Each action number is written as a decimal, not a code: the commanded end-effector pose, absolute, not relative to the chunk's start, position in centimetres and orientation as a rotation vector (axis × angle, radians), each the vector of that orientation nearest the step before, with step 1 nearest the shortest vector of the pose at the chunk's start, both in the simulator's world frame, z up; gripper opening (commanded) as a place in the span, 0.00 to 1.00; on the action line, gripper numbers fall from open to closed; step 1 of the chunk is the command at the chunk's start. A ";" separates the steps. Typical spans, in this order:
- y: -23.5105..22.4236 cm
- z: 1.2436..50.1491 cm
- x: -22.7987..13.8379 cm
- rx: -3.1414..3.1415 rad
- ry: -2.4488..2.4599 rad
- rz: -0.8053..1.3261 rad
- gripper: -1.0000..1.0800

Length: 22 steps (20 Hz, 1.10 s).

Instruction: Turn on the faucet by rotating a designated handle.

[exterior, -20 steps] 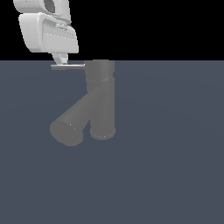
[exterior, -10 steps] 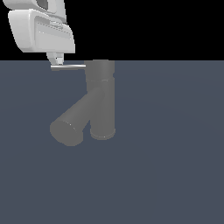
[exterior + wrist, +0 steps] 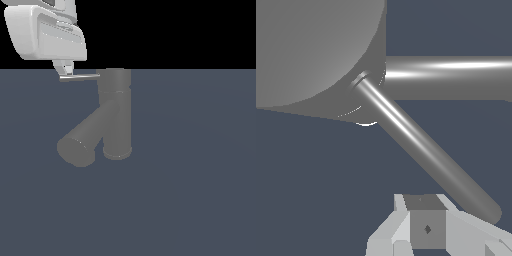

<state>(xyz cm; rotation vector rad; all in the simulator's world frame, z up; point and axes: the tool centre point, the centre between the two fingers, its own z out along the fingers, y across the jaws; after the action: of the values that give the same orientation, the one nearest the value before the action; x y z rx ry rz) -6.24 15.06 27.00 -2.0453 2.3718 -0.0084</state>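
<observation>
Handle (image 3: pixel 80 77): a thin grey rod sticking out level from the faucet's top cap toward the exterior view's left; in the wrist view (image 3: pixel 421 145) it runs slantwise from the cap toward the finger block.
Change since half a second ago: the rod's free end and the finger at it sit very slightly further toward the exterior view's right; the rod looks a touch shorter in that view. The white hand has shifted little.
Faucet (image 3: pixel 116 115): dull grey upright cylinder with a flared base, standing on the flat blue-grey floor (image 3: pixel 200 190), unmoved. Its thick spout slants down toward the exterior view's left, below the rod.
Gripper (image 3: pixel 64 68): white hand above and to the exterior view's left of the faucet, one finger reaching down to the rod's free end, touching it or just beside it.
Gripper state: cannot tell; only one finger block (image 3: pixel 426 227) is plain and the gap is not visible.
Handle versus gripper: the rod's tip lies right at the fingertip, the rest of it stretching away to the cap.
</observation>
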 end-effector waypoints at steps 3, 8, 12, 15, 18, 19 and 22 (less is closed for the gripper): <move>13.5 27.0 -7.4 -2.036 2.389 -0.006 0.00; 12.7 27.0 -8.6 -2.036 2.389 -0.005 0.00; 12.0 27.0 -9.6 -2.038 2.389 -0.004 0.00; 11.4 27.0 -10.3 -2.038 2.389 -0.003 0.00; 10.9 27.0 -11.0 -2.039 2.389 -0.002 0.00; 10.7 27.0 -11.3 -2.039 2.389 -0.002 0.00; 10.2 27.0 -12.0 -2.039 2.389 -0.001 0.00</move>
<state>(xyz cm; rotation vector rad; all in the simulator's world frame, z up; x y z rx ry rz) -11.52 11.11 26.99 -2.0499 2.3742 -0.0035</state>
